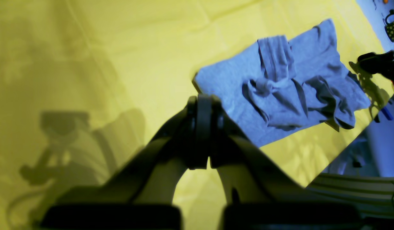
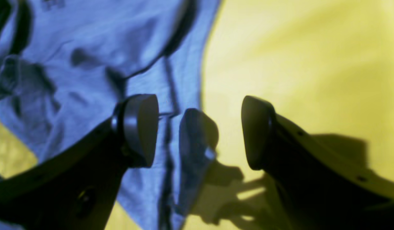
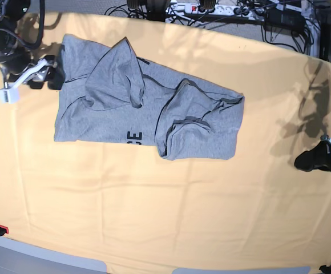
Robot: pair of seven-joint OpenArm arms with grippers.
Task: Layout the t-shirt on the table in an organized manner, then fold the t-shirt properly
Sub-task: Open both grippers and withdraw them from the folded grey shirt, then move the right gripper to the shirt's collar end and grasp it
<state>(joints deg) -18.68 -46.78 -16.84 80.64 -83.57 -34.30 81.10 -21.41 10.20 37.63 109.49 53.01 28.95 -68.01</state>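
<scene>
At the far left of the base view, the right gripper (image 3: 50, 77) stood at the t-shirt's (image 3: 148, 114) left edge with its jaws spread wide; in its wrist view a raised lip of grey cloth stood between the pads (image 2: 139, 131) but touched neither, so nothing was held. The shirt lay in the upper middle of the table (image 3: 154, 217), rumpled rather than flat; two folded-over humps sat on its body, and part of the black lettering (image 3: 133, 136) showed at the near hem. Far to the right and well apart from the cloth, the left gripper (image 3: 321, 160) hung clenched on nothing above bare table. The risk, as I judged it, was a shallow bite: closing on that thin lip could catch one layer only, so a pull would drag the bunches along instead of spreading them; a skewed pull could also slide the whole shirt toward the table's edge.
</scene>
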